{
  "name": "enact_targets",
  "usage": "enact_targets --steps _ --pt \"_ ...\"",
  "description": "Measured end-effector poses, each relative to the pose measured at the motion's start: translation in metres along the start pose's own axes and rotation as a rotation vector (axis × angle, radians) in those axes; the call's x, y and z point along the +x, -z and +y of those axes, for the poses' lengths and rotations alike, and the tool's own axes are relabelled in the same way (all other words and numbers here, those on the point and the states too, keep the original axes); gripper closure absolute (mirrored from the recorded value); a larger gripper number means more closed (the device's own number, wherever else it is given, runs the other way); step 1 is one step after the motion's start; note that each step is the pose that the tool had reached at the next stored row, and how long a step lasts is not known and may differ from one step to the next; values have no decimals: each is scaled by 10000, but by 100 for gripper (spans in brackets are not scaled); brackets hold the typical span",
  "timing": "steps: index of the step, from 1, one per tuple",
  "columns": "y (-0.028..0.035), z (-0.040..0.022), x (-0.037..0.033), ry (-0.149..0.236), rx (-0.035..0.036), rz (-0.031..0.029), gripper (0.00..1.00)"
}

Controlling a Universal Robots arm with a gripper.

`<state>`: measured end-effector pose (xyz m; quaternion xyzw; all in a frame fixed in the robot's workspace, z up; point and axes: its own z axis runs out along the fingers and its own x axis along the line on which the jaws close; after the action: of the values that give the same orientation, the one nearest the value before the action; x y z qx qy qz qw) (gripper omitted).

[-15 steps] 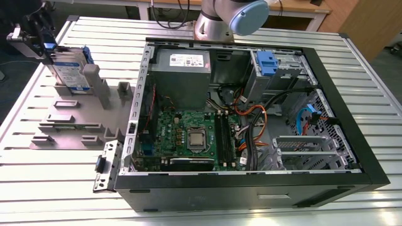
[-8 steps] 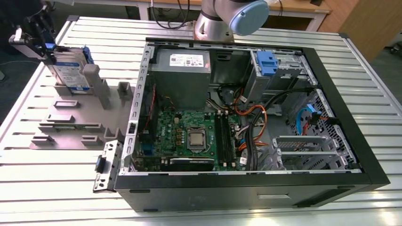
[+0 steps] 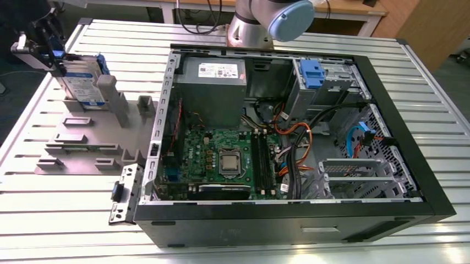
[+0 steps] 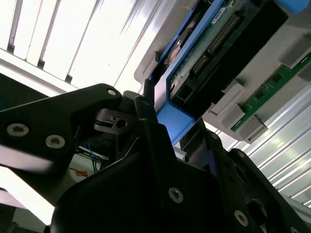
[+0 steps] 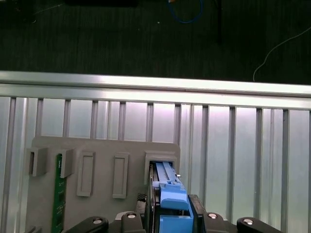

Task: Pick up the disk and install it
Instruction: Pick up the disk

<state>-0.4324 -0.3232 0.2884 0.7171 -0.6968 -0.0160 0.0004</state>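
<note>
1. Pickup is under way and installation is not yet done: the disk (image 3: 79, 88) stands upright in the grey fixture (image 3: 81, 137) on the worktop (image 3: 59, 220), beside the open computer case (image 3: 411, 137)
2. The pincer (image 5: 172, 216) seems clamped on the disk's blue carrier rail (image 5: 172, 196)
3. The disk is a silver drive with a white-and-blue label
</note>
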Motion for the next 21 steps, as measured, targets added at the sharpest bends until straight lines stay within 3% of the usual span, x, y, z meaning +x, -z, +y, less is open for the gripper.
enact_targets --steps 12,14,15,21 --pt "1 -1 9 2 -1 -4 54" --pt "1 -1 9 1 -2 -3 56" --pt "1 -1 9 2 -2 -3 62" --pt "1 -1 10 2 -1 -4 62"
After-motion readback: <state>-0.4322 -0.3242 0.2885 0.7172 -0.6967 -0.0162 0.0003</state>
